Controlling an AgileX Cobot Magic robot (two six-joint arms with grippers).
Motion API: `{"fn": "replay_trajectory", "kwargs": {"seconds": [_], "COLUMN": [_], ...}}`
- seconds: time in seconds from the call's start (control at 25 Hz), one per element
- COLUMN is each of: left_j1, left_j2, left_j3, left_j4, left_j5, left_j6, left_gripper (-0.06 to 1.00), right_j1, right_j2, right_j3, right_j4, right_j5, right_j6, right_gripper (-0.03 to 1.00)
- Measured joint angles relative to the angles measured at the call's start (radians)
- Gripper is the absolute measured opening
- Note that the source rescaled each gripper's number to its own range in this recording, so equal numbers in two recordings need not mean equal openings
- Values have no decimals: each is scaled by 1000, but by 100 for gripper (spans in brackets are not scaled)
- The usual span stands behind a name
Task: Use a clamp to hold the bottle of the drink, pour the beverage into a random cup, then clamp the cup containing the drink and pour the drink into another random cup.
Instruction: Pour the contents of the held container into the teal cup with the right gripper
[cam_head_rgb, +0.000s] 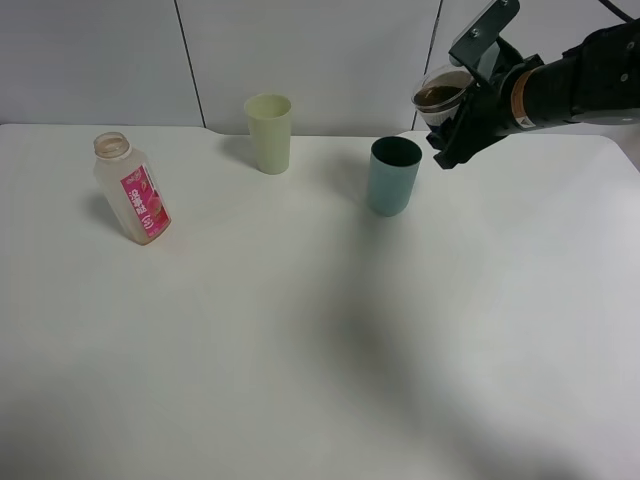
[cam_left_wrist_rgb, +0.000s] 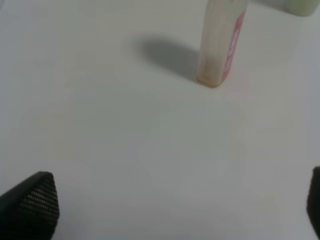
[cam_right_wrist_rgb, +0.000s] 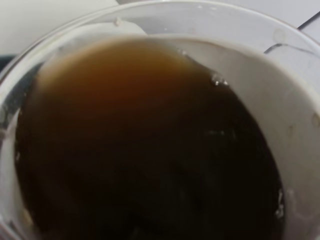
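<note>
My right gripper (cam_head_rgb: 452, 112) is shut on the short translucent cup (cam_head_rgb: 441, 93), held in the air above and just right of the teal tumbler (cam_head_rgb: 393, 177) and tipped towards it. Dark brown beverage (cam_right_wrist_rgb: 145, 145) fills the right wrist view, reaching close to the cup's whitish rim (cam_right_wrist_rgb: 285, 85). No stream shows between cup and tumbler. The capless bottle (cam_head_rgb: 133, 195) with its pink-red label stands at the left of the table and looks nearly empty. In the left wrist view my left gripper (cam_left_wrist_rgb: 175, 205) is open, well above bare table, with the bottle (cam_left_wrist_rgb: 220, 45) some way ahead of it.
A pale yellow-green tumbler (cam_head_rgb: 269, 132) stands at the back of the table, left of the teal one, and its base (cam_left_wrist_rgb: 302, 6) shows beyond the bottle. The table (cam_head_rgb: 300, 350) is white, with a grey wall behind.
</note>
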Motion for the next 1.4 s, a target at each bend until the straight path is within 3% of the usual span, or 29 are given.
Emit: {"fn": "replay_trajectory", "kwargs": {"seconds": [0.6, 1.4], "left_j1": [0, 0], "left_j2": [0, 0], "left_j3": [0, 0], "left_j4": [0, 0], "left_j5": [0, 0], "left_j6": [0, 0], "left_gripper": [100, 100], "right_j1": [11, 41], "right_j2": [0, 0], "right_j3": [-39, -55], "right_j4": [-27, -72], "right_j5": [78, 94], "right_j6": [-86, -157], "right_gripper": [0, 0]}}
